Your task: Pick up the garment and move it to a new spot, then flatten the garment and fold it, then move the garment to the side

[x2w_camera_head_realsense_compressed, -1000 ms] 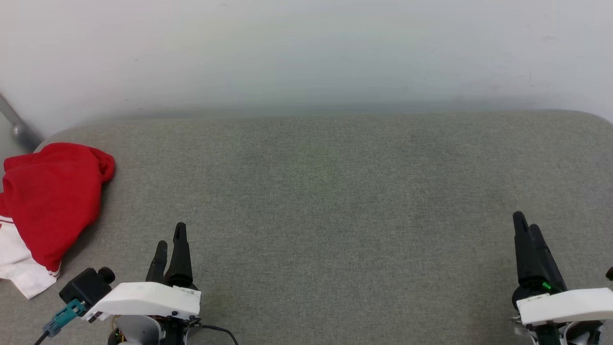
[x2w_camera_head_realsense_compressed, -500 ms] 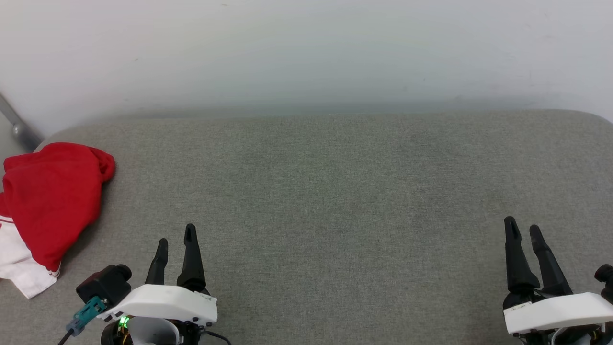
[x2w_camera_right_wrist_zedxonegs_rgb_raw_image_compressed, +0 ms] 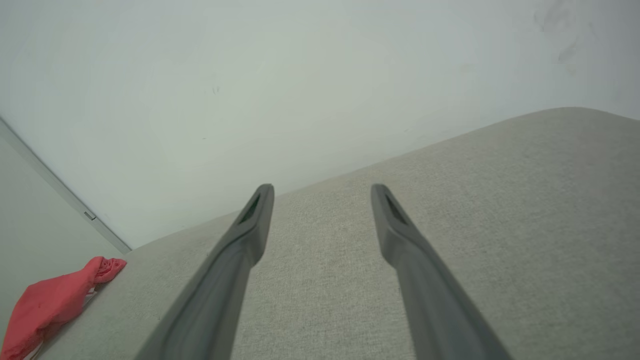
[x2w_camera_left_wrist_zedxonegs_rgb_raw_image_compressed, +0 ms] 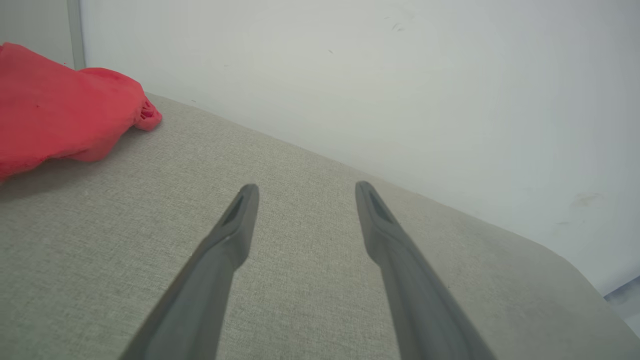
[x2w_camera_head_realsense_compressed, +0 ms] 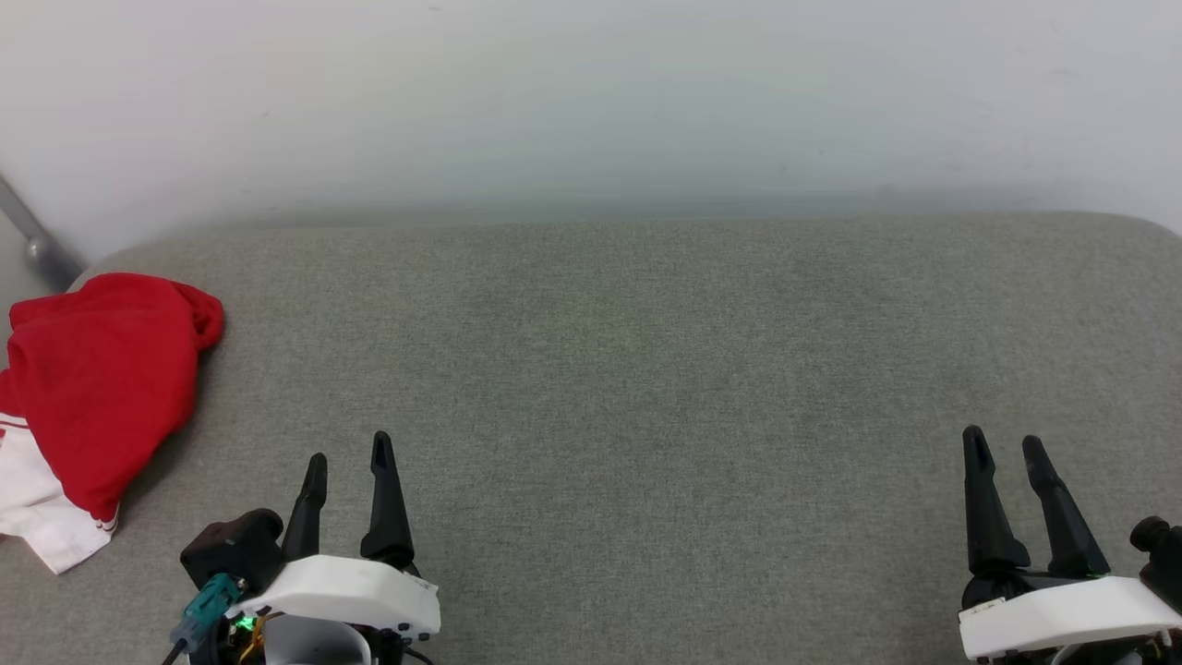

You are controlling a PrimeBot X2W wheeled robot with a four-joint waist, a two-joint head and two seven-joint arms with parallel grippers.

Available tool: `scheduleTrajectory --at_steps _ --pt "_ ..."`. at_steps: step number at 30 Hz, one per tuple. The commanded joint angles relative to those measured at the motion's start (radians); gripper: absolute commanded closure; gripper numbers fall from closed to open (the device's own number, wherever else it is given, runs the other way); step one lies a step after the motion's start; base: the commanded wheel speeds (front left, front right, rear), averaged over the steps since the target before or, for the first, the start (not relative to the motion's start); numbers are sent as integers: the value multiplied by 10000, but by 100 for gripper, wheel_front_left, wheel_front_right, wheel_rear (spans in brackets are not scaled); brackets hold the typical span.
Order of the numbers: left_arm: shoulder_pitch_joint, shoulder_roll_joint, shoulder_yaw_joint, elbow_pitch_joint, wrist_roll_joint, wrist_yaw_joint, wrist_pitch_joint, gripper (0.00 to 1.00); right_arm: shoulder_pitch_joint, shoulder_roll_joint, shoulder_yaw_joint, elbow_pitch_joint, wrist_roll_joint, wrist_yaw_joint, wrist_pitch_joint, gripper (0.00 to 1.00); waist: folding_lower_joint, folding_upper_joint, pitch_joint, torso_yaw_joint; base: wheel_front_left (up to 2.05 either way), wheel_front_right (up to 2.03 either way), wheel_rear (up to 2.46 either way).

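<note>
While the garment [x2w_camera_head_realsense_compressed: 97,388] lies bunched in a red heap at the far left edge of the grey padded surface [x2w_camera_head_realsense_compressed: 646,369], with a white sleeve [x2w_camera_head_realsense_compressed: 37,531] showing at its near end, we find both arms waiting at the near edge. Our left gripper [x2w_camera_head_realsense_compressed: 349,447] stands near the heap but apart from it, its two fingers spread with nothing between them. Our right gripper [x2w_camera_head_realsense_compressed: 1002,435] stands well apart at the opposite side, likewise spread and empty. Both wrist views confirm the gap between each pair of fingers, with grey fabric and the pale wall [x2w_camera_head_realsense_compressed: 591,92] beyond. We judge that no step of the task is yet done: the garment is neither lifted, moved, flattened nor folded. Every step lies ahead, beginning, we expect, with a reach toward the heap by the left arm, the nearer of the two.
</note>
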Motion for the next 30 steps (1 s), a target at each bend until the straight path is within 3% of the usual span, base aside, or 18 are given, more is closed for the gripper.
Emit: scheduleTrajectory --at_steps 1,30 --pt "27 79 -84 -152 318 80 -108 0 49 -16 -14 -187 -298 1 -124 0 0 0 4 -3 0 0 0" --pt "279 10 -525 -356 2925 325 -768 0 464 -11 54 -843 -2549 -1 -802 0 0 0 103 49 0 0 0"
